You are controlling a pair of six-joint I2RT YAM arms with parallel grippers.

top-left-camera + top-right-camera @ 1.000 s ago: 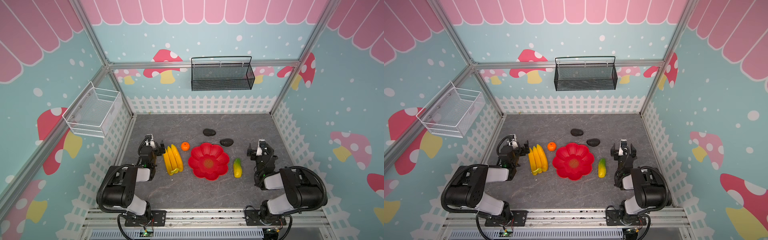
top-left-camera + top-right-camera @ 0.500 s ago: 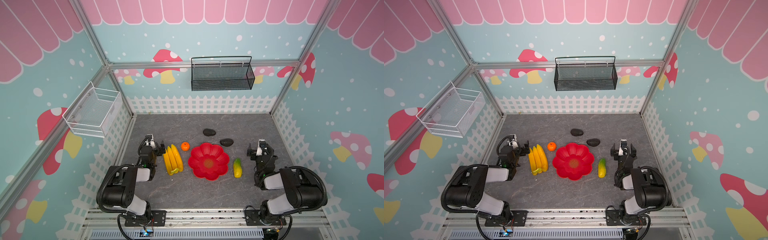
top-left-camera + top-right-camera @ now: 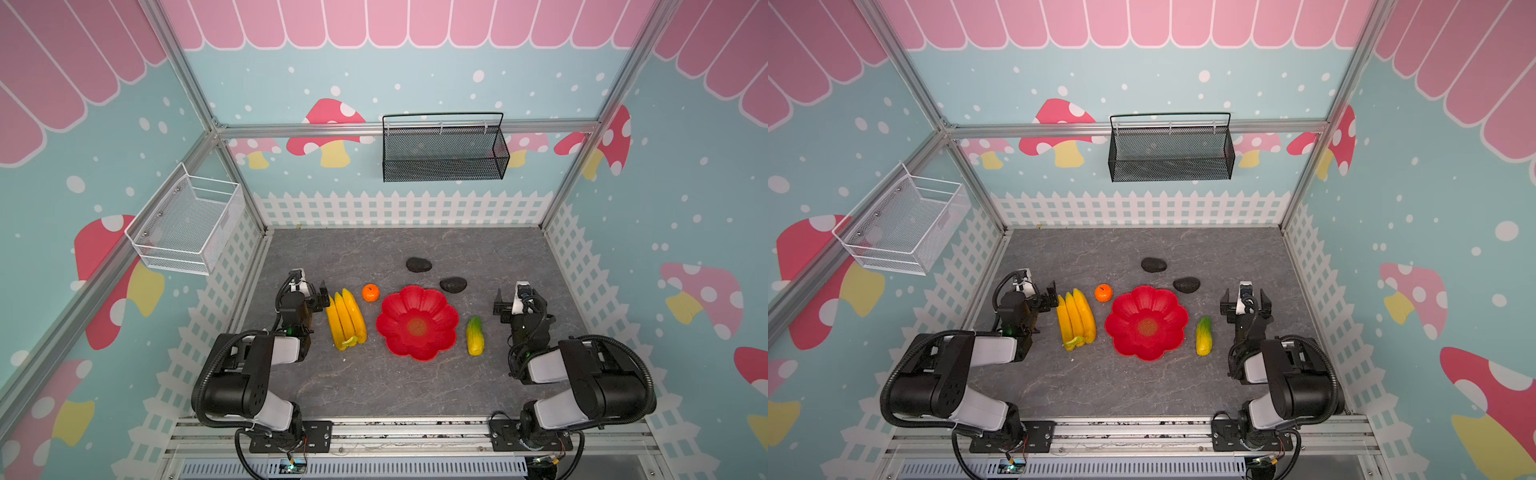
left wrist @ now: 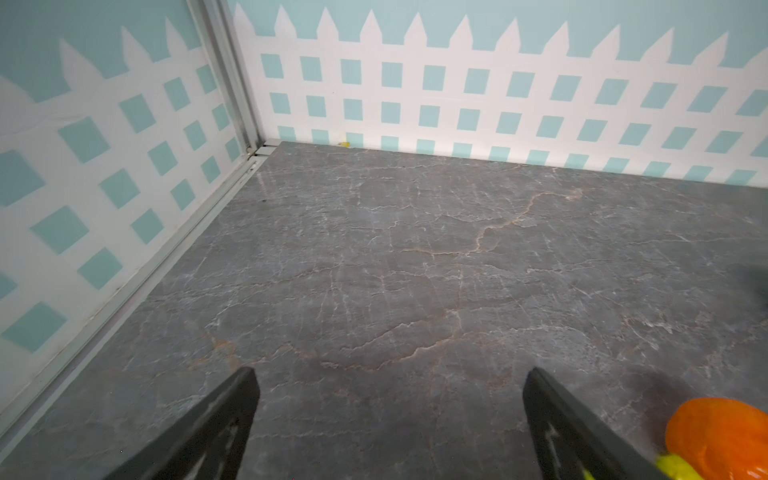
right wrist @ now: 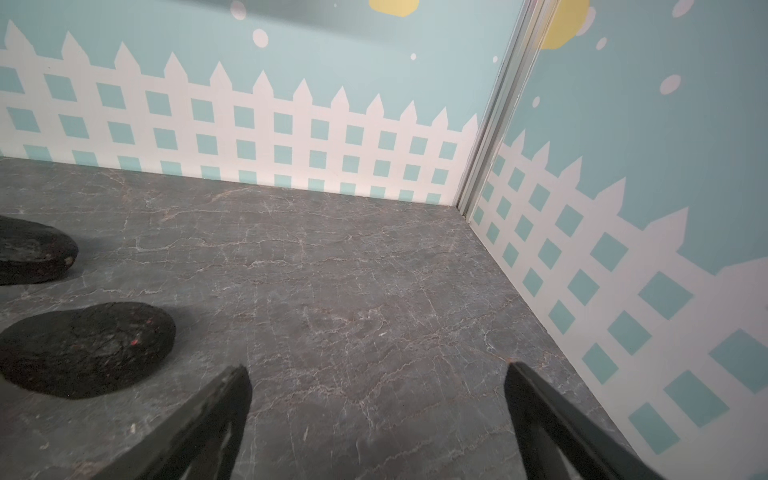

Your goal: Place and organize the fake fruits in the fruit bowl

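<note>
Empty fruit bowl (image 3: pixel 399 322) mid-table, bananas (image 3: pixel 347 318) on its left-arm side look light, stiff, best pinched mid-bunch, green-yellow fruit (image 3: pixel 474 336) opposite, avocados (image 3: pixel 453 284) behind, orange ball (image 3: pixel 370 292) probably rolls; left gripper (image 4: pixel 390 374) and right gripper (image 5: pixel 376 370) gape wide, holding nothing.
</note>
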